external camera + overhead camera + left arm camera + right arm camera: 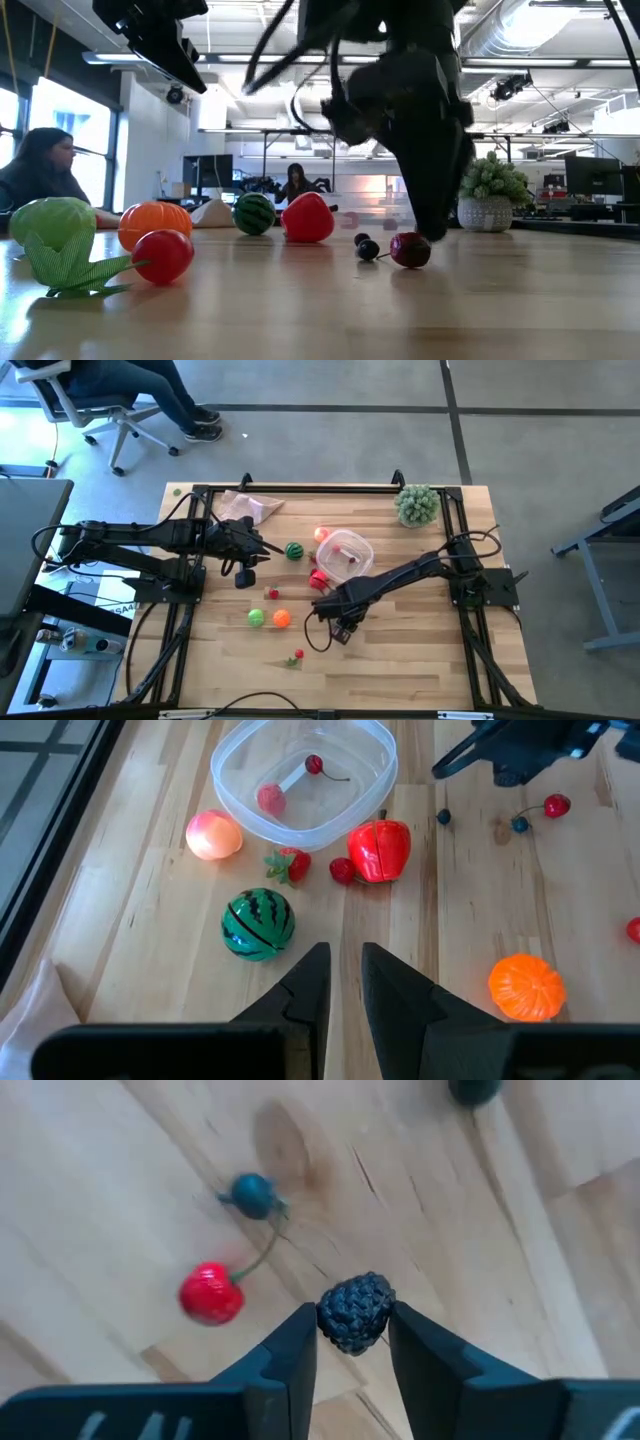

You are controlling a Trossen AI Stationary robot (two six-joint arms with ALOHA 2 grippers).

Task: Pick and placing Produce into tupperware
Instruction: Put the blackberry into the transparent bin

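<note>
The clear tupperware [358, 545] sits mid-table and holds a red piece [270, 798] and a cherry [315, 765]. Around it lie a striped green ball [294, 550], a pink-orange ball [321, 534], red pieces [379, 850], a green ball [257, 618], an orange ball [281, 619] and small berries [298, 654]. My right gripper [325, 603] stands low over the table near the tub's near side, shut on a dark bumpy berry [355, 1305], with a red cherry [211, 1293] beside it. My left gripper [340, 975] hovers left of the striped ball, slightly open. My right gripper pinches the dark bumpy berry [352, 1320] between its two fingertips [298, 1342], coming from above and pointing down. The berry sits at the fingers' free ends. Whether it is clear of the tabletop, I cannot tell.
A bushy pale-green plant [417, 505] stands at the far right corner and a beige cloth [245, 507] lies at the far left. Black frame rails [300, 487] edge the table. A person sits on a chair [120, 400] beyond the far left corner.
</note>
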